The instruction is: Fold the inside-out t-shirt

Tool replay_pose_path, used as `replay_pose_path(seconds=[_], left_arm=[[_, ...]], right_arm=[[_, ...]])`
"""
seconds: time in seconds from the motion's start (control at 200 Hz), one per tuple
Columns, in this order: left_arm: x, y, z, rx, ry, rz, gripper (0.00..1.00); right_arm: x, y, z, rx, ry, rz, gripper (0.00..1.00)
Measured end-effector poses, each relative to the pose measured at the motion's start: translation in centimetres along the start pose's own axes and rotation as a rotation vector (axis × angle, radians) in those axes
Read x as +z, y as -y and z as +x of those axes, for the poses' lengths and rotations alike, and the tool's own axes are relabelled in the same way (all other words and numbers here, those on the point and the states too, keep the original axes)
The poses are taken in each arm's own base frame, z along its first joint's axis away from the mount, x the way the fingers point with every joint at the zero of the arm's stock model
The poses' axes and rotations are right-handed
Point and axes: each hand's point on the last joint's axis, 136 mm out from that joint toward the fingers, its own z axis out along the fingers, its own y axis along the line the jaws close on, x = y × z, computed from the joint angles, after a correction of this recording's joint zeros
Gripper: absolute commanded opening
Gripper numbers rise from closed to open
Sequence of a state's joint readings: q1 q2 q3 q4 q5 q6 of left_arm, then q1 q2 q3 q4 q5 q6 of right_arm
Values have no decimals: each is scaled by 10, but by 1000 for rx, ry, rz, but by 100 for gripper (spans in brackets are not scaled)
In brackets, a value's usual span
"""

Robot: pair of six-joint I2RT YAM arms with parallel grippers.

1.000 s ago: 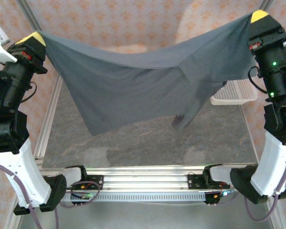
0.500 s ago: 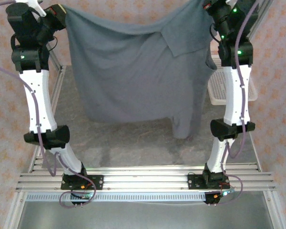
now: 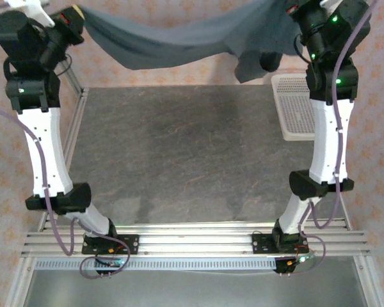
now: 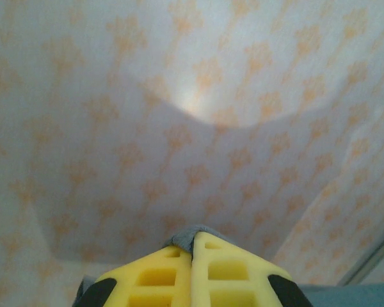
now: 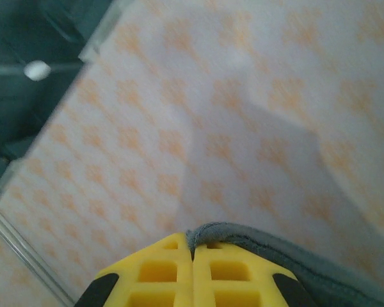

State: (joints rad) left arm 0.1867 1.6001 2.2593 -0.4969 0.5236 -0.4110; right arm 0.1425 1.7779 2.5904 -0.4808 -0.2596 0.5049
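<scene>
Left gripper (image 4: 193, 243) is pinched tight on an edge of the t-shirt (image 3: 173, 41), which hangs slack, high and left of the basket (image 3: 294, 109). Right gripper (image 5: 192, 248) clamps a hem above the basket. The cloth looks soft, light and floppy, so it is likely best held at corners. The wrist views show the pinched hems; the top view shows the sag.

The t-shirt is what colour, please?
The t-shirt is plain slate grey, clearest in top external view.
</scene>
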Motion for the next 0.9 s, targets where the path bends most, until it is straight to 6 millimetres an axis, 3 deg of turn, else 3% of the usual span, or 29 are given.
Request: replay_pose_path(seconds=[0.035,0.095,0.19,0.25,0.3,0.345,0.385,0.45,0.525,0.69,0.901], left_arm=[[1,-10,24,-18,-47,-17,0],[4,-31,75,-54,-140,-53,0],[8,-73,183,-140,-341,-134,0],[1,-102,262,-220,-500,-206,0],[-11,-124,324,-285,-625,-269,0],[-25,-142,371,-343,-723,-331,0],[-42,-157,410,-389,-805,-390,0],[-67,-172,452,-437,-898,-467,0],[-86,-183,473,-454,-941,-535,0],[-100,-200,479,-454,-925,-662,0],[-134,-211,485,-452,-928,-792,0]], right_arm=[[1,17,20,10,-63,48,0],[1,59,72,41,-193,138,0],[-15,152,185,124,-418,327,0],[-42,219,265,180,-568,484,0],[-79,270,325,217,-694,627,0],[-113,301,363,245,-783,735,0],[-137,317,383,263,-834,800,0],[-156,327,396,281,-871,851,0],[-153,324,396,297,-860,839,0],[-152,324,395,323,-838,837,0],[-189,336,395,284,-876,979,0]])
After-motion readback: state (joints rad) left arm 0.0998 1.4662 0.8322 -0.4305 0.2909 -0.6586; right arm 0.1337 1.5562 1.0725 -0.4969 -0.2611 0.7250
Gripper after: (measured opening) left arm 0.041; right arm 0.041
